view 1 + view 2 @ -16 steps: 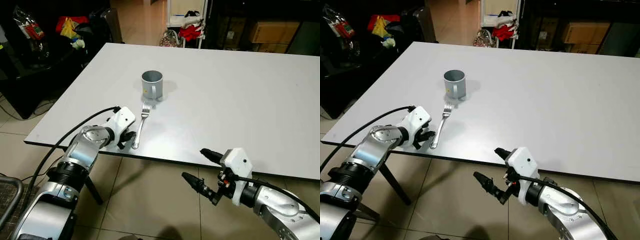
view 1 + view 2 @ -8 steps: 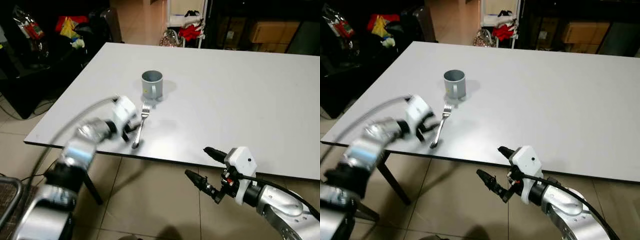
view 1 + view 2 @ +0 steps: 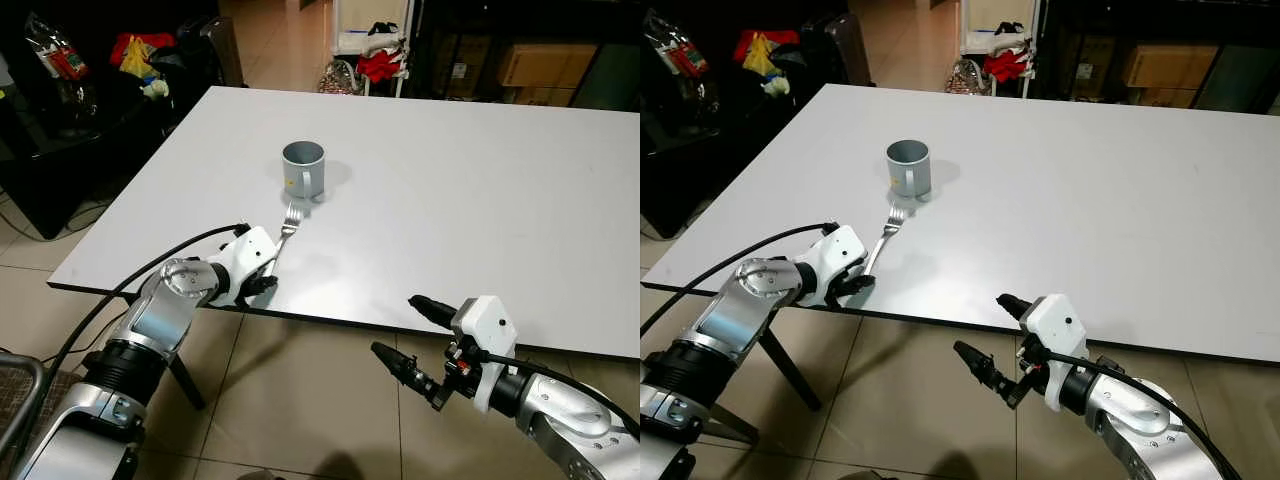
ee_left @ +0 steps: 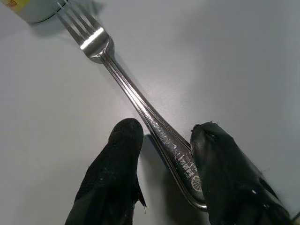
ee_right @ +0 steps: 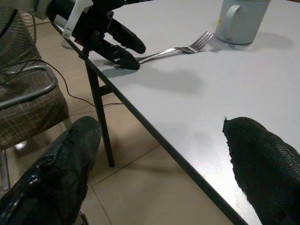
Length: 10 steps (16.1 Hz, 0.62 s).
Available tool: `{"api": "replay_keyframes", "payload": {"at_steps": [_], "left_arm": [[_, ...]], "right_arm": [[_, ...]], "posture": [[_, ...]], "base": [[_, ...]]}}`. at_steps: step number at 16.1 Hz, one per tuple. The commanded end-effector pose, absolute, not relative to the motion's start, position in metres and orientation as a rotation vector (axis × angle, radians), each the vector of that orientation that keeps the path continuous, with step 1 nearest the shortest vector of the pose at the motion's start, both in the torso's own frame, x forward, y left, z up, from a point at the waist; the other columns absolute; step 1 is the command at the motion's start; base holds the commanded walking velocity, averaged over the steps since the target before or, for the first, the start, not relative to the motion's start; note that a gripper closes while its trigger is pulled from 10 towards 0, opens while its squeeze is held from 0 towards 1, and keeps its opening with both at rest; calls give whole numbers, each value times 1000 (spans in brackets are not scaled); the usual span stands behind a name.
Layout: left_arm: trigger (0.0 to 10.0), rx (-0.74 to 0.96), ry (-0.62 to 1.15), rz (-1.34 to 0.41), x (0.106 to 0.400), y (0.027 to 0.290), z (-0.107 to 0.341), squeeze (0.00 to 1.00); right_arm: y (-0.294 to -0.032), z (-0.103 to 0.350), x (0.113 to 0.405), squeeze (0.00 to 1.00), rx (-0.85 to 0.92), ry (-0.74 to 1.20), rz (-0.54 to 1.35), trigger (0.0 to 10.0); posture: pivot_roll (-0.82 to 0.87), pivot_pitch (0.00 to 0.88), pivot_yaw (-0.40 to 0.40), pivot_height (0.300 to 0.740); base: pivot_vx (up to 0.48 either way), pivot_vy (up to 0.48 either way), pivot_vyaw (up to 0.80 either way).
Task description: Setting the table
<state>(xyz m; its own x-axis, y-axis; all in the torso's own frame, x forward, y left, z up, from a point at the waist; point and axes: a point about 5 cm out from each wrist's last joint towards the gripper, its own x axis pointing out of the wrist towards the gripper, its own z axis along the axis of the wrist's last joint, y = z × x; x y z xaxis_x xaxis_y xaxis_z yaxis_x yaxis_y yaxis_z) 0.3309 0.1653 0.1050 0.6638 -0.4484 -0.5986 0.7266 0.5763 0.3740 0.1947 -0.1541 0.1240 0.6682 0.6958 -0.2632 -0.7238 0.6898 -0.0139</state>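
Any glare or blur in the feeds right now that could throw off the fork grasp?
Left eye view: sharp, soft sheen on the table. Left wrist view: bright glint on the fork tines, left gripper fingers slightly soft. Right wrist view: right gripper fingers blurred up close.

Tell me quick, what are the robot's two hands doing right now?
Left gripper: open, fingers either side of the shiny silver metal fork's handle, not clamped.
Right gripper: open, holding nothing, just off the white table's edge.
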Motion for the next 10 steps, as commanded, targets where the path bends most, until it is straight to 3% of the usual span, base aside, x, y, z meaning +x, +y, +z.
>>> {"api": "replay_keyframes", "payload": {"at_steps": [1, 4, 6, 8, 10], "left_arm": [[10000, 666, 474, -705, 333, 167, 108, 0], [10000, 559, 394, -749, 332, 155, 120, 0], [10000, 377, 295, -773, 331, 145, 139, 0], [10000, 260, 230, -710, 329, 144, 153, 0], [10000, 209, 150, -562, 319, 144, 168, 0]], "right_arm": [[-156, 130, 194, 0, -125, 220, 805, 10000], [-156, 130, 194, 0, -122, 216, 802, 10000], [-155, 134, 195, 0, -87, 186, 785, 10000], [-153, 137, 195, 0, -52, 169, 733, 10000], [-156, 145, 202, 0, -64, 88, 560, 10000]], "posture": [[-124, 0, 48, 740], [-124, 0, 49, 740], [-121, 0, 48, 740], [-117, 0, 52, 740], [-101, 0, 53, 740]], "base": [[0, 0, 0], [0, 0, 0], [0, 0, 0], [0, 0, 0], [0, 0, 259]]}}
